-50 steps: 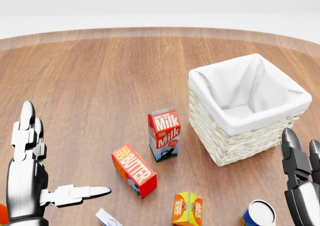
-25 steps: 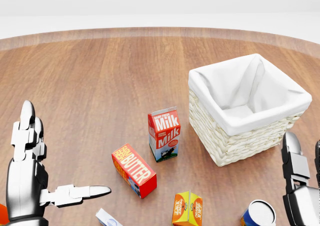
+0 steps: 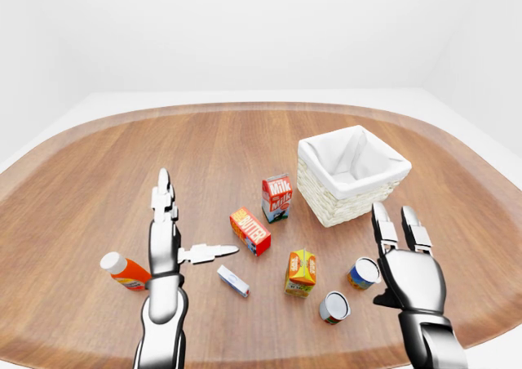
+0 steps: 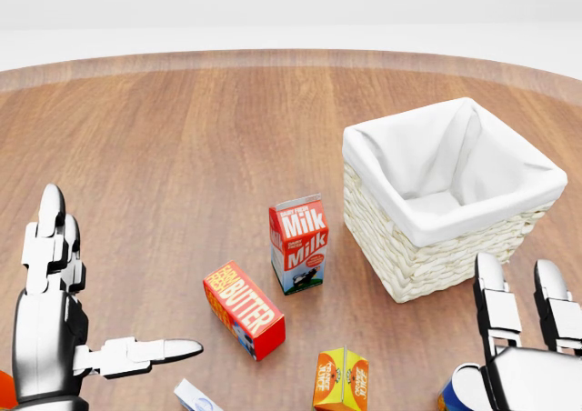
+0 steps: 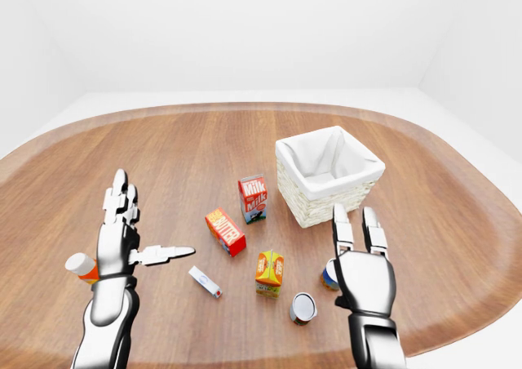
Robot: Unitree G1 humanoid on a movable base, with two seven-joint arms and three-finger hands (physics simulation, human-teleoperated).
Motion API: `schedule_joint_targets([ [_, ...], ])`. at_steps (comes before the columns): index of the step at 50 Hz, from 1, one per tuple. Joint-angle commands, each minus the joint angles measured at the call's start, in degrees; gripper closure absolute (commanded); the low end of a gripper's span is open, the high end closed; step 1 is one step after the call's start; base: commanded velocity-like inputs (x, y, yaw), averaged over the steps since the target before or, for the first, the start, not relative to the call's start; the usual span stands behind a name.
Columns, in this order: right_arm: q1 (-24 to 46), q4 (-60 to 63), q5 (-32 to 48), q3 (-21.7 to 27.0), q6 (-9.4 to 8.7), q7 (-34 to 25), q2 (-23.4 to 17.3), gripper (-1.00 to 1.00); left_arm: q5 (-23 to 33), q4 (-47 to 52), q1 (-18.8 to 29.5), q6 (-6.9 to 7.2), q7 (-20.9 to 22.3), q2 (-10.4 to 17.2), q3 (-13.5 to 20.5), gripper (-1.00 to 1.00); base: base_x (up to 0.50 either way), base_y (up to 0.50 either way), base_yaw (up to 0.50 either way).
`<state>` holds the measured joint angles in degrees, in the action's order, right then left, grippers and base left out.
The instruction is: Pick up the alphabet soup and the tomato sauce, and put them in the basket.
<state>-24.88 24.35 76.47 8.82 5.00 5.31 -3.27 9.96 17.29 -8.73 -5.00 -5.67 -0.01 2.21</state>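
A blue and orange can [image 3: 361,274], likely the alphabet soup, stands at the lower right of the left-eye view. My right hand [image 3: 393,220] is beside it on its right, open, fingers pointing up and partly covering it in the head view. A grey can with a red label [image 3: 334,307], likely the tomato sauce, sits lower and to the left of it, untouched. The wicker basket [image 3: 338,208] with a white lining stands above both cans, nothing visible inside. My left hand [image 3: 194,222] is open at the lower left, thumb pointing right, holding nothing.
A milk carton [image 3: 276,197], a butter box [image 3: 250,231], an orange juice carton [image 3: 301,272] and a small white box [image 3: 233,281] lie between my hands. An orange bottle with a white cap [image 3: 122,271] lies left of my left hand. The round wooden table's edge runs close below.
My right hand has come in from the right edge of the head view toward the left, and now overlaps the blue can. The left hand and objects have not moved.
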Motion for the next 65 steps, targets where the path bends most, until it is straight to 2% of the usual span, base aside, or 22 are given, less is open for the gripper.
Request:
schedule_joint_targets([
  [1, 0.35, -2.01, 0.83, -1.59, 0.0, 1.84, -1.54, -1.0, -0.09, 0.29, 0.03, 0.0, -0.09, -0.02, 0.1, -1.0, 0.0, 0.0, 0.0],
  [11, 2.25, -4.74, -0.38, -1.9, 0.0, 1.74, -2.45, -1.0, -0.29, -0.22, 0.3, 0.0, -0.15, 0.04, 0.29, -1.0, 0.0, 0.0, 0.0],
  [23, 5.21, -10.45, 0.98, -2.8, 0.0, 4.5, -4.23, -1.0, -0.53, -0.51, 0.71, 0.0, -0.21, 0.05, 0.48, -1.0, 0.0, 0.0, 0.0],
  [65, 9.36, -21.9, 1.83, -4.21, 0.0, 9.56, -7.76, -1.0, -0.1, -1.29, 0.36, 0.0, -0.23, 0.07, 0.27, -1.0, 0.0, 0.0, 0.0],
])
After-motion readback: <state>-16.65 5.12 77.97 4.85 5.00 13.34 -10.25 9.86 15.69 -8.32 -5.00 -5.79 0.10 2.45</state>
